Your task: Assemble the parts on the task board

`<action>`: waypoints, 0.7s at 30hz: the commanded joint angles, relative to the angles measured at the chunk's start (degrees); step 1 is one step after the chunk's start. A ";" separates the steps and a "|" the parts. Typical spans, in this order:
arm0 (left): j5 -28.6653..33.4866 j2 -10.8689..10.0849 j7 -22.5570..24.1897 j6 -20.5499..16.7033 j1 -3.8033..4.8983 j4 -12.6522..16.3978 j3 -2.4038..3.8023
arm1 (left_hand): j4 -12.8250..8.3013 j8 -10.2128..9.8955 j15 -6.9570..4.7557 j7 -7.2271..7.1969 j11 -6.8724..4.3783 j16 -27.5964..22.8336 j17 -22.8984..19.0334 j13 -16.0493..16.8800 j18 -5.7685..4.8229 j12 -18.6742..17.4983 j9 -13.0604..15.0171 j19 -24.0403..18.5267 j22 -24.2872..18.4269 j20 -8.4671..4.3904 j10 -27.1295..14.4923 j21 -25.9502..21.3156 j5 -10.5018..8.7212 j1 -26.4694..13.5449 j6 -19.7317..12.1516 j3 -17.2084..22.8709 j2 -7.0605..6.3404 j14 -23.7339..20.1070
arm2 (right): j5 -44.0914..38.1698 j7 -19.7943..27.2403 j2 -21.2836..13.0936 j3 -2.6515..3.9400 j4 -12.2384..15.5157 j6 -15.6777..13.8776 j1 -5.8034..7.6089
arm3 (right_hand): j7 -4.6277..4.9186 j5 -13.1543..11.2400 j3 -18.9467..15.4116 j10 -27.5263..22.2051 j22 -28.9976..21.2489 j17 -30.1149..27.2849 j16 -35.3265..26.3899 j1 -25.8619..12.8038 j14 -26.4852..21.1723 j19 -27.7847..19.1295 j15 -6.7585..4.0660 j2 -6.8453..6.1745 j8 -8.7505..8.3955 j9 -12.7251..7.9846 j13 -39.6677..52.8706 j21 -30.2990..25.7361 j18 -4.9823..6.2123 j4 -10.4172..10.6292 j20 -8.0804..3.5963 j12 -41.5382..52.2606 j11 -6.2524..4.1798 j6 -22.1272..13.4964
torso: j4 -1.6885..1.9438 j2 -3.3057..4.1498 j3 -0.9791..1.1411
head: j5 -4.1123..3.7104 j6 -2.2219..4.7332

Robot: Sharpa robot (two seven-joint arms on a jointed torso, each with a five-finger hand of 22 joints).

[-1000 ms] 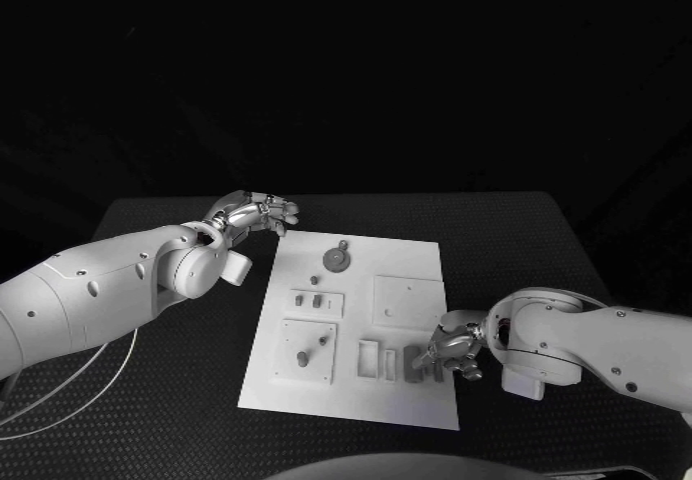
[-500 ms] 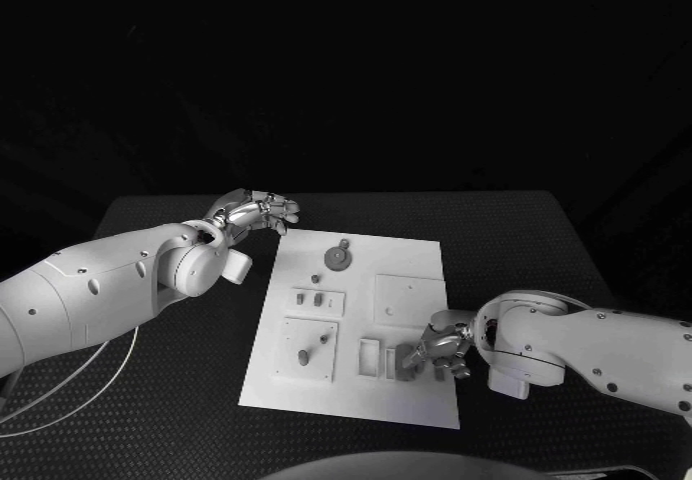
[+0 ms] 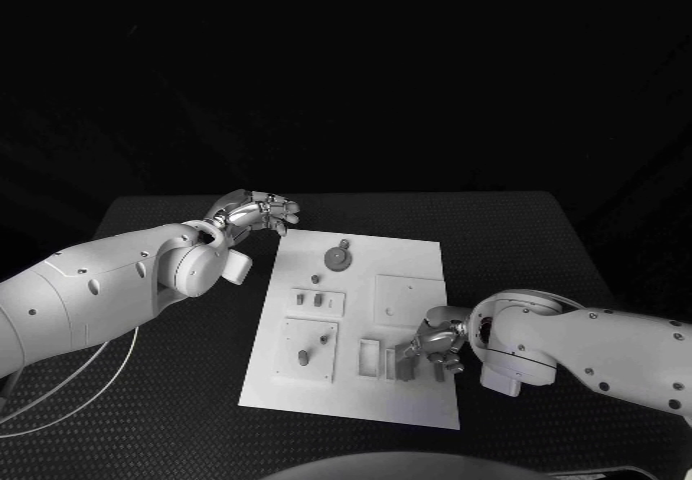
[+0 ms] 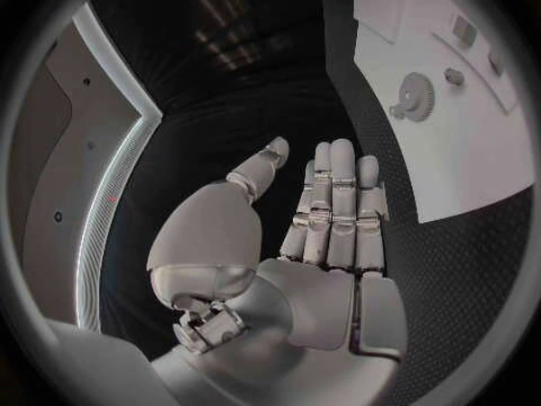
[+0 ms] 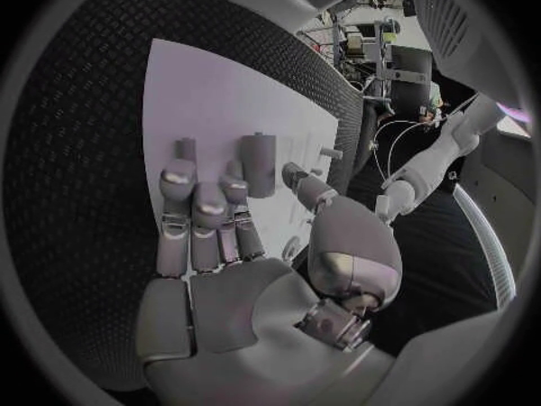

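My right hand (image 3: 433, 345) hangs over the near right part of the task board (image 3: 411, 400), fingers curled and close together, holding nothing. Just beyond my fingertips (image 5: 194, 189) stands a grey rectangular block (image 5: 258, 164), upright as far as I can tell. I read no writing on the board. Farther off, past the gear (image 3: 338, 258), my left hand (image 3: 257, 212) sits off the board's far left corner, loosely open and empty.
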 commanded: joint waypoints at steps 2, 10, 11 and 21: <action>0.35 0.10 0.28 0.90 0.04 0.16 0.04 | 0.30 -0.19 0.38 0.16 -0.01 -0.34 0.08 0.00 -0.13 0.21 0.07 -0.11 0.08 -1.44 -0.44 -0.38 -0.02 -0.36 -0.16 -0.03 -0.04 -0.18 | 0.76 0.14 0.57 -0.14 -0.67 0.18 -0.06 | 0.76 -0.33 0.56 0.14 0.57 0.23 -0.31 0.98 0.38 -0.24 0.05 -0.27 -0.34 -0.06 0.17 0.38 2.43 -0.42 -0.23 -0.16 0.09 0.79 | 0.02 0.00 0.04 | 0.06 -0.15; 0.35 0.00 0.25 0.91 0.05 0.20 0.04 | 0.32 -0.20 0.38 0.17 -0.02 -0.35 0.09 0.00 -0.12 0.22 0.08 -0.11 0.10 -1.44 -0.44 -0.40 -0.02 -0.37 -0.17 -0.04 -0.07 -0.19 | 0.67 -0.39 1.47 -0.93 -1.56 -0.17 -0.14 | 0.63 -0.33 0.65 0.45 0.62 0.86 -0.47 5.22 0.66 -0.16 0.00 0.83 -0.14 0.21 0.58 0.91 2.40 -4.85 -0.17 -0.06 -0.02 1.52 | -0.09 0.02 0.05 | 0.21 -0.30; 0.35 0.00 0.25 0.90 0.05 0.22 0.04 | 0.32 -0.20 0.38 0.17 -0.02 -0.35 0.09 0.00 -0.12 0.22 0.08 -0.11 0.10 -1.44 -0.44 -0.40 -0.02 -0.37 -0.17 -0.04 -0.07 -0.19 | 0.49 -0.41 1.50 -0.96 -1.61 -0.28 -0.16 | 0.61 -0.33 0.65 0.50 0.61 0.91 -0.49 5.45 0.68 -0.16 -0.02 1.04 -0.13 0.23 0.61 0.94 2.42 -5.09 -0.14 -0.06 -0.04 1.60 | -0.09 0.02 0.05 | 0.21 -0.30; 0.35 0.02 0.21 0.87 0.05 0.17 0.04 | 0.35 -0.21 0.38 0.16 -0.02 -0.36 0.11 0.00 -0.12 0.25 0.09 -0.11 0.12 -1.44 -0.45 -0.41 -0.02 -0.38 -0.16 -0.03 -0.06 -0.19 | -0.37 -0.04 1.35 -0.99 -1.52 -2.00 -0.19 | 0.08 -0.34 2.12 1.32 0.43 1.54 -0.81 9.02 0.94 -0.14 -0.43 4.77 0.42 0.51 0.89 1.21 2.41 -8.77 0.18 -0.06 -0.53 3.45 | -0.07 -0.01 0.06 | 0.20 -0.28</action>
